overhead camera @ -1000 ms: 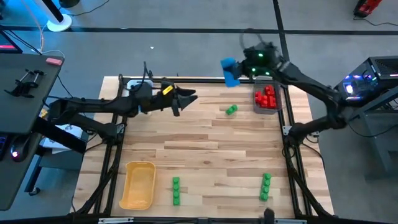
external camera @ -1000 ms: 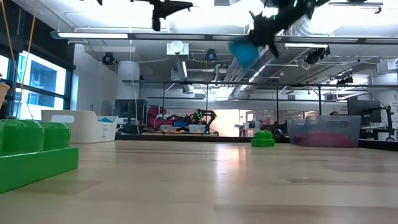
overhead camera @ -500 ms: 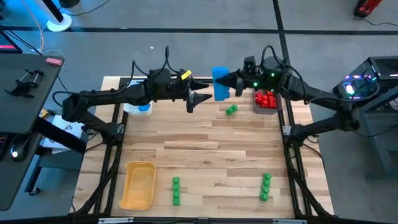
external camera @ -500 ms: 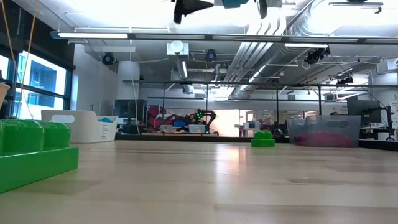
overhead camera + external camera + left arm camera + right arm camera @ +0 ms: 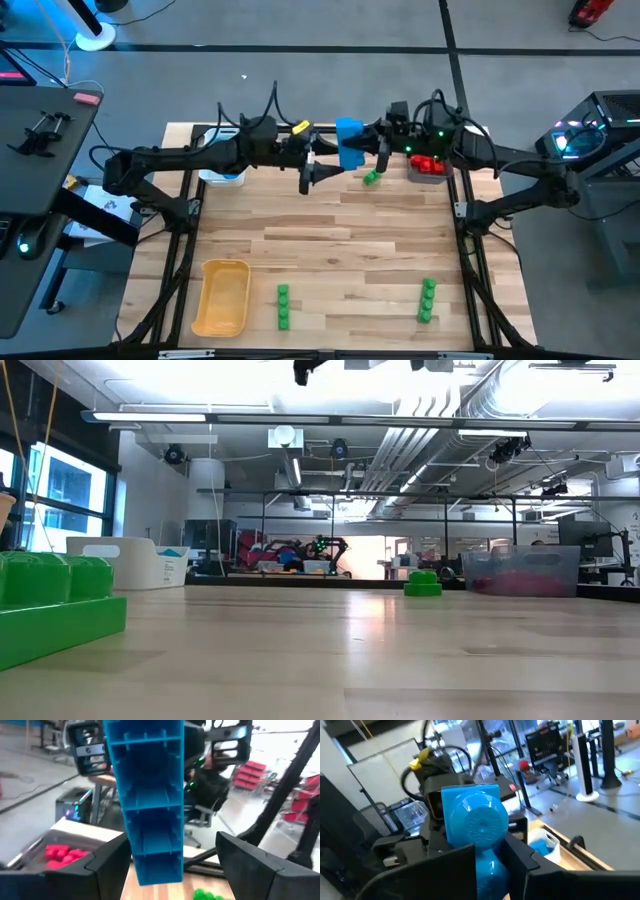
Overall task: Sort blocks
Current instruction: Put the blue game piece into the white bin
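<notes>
While the right gripper (image 5: pixel 372 152) hangs high above the table's (image 5: pixel 330 235) far edge with its fingers clamped on the blue block (image 5: pixel 350 143), the high view shows the left gripper (image 5: pixel 318 166) drawn up just beside that block, fingers spread; a second ago the two arms were well apart and the block was out past the far edge, so a mid-air handover looks close. Near the block on the table lie a green block (image 5: pixel 372 177) and the grey tray (image 5: pixel 428 174) of red blocks (image 5: pixel 428 163); the white tray (image 5: pixel 222 175) sits beyond the left arm, and the yellow tray (image 5: pixel 223 297) and two green stacks (image 5: pixel 283 306) (image 5: pixel 427 299) lie well apart from it at the near edge. In the low view both grippers have risen nearly out of frame, leaving the tabletop still. The left wrist view puts the block (image 5: pixel 150 802) between the spread fingers (image 5: pixel 105 865), not yet gripped. The right wrist view shows the block (image 5: pixel 476 827) held, the left arm right behind it. I judge the left fingers must close before the right ones let go, or the block drops.
</notes>
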`<state>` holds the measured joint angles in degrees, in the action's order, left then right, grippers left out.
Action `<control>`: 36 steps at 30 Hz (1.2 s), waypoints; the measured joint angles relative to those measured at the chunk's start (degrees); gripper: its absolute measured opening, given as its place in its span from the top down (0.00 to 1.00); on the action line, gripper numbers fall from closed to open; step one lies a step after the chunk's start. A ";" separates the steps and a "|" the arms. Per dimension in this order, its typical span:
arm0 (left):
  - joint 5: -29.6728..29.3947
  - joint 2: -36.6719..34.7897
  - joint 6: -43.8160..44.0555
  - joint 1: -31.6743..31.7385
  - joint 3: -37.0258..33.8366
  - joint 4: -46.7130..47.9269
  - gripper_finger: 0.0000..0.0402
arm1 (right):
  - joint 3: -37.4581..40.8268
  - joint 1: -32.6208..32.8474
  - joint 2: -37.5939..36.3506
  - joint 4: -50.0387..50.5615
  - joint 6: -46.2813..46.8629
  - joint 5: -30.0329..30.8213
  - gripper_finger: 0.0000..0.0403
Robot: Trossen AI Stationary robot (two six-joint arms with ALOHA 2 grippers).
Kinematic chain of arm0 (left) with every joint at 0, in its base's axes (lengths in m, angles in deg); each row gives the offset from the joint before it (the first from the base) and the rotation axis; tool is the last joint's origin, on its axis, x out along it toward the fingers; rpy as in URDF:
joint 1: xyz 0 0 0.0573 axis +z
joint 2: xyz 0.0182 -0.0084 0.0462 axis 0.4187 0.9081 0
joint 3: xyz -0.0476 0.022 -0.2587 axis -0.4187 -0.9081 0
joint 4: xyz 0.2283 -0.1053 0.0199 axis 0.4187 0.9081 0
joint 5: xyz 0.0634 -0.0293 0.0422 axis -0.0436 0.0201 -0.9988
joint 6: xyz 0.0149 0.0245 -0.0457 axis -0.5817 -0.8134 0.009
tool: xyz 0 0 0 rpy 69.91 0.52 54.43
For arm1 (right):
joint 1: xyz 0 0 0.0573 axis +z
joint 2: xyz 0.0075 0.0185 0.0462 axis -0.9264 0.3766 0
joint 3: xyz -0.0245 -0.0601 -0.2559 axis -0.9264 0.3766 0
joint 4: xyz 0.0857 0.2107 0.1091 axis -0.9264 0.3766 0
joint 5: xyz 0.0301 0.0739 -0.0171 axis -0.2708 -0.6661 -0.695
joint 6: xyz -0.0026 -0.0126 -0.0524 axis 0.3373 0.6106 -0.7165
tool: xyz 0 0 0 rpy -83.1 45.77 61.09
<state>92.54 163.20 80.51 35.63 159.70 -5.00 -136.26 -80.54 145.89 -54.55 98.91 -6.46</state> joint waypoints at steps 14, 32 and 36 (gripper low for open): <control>-0.36 2.38 7.68 -0.55 -0.08 -4.31 0.32 | 0.00 1.49 3.36 -8.09 -1.27 -0.25 0.95; -1.89 2.39 7.65 -0.05 -0.04 -3.91 0.73 | 0.00 3.74 4.11 -8.69 -3.32 4.61 0.71; -2.15 -0.12 6.17 1.62 -0.04 4.05 0.73 | 0.00 3.68 1.52 -8.73 -6.42 7.67 0.55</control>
<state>90.39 163.07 86.68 37.24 159.66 -0.95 -136.26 -76.86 147.41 -63.28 92.50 1.21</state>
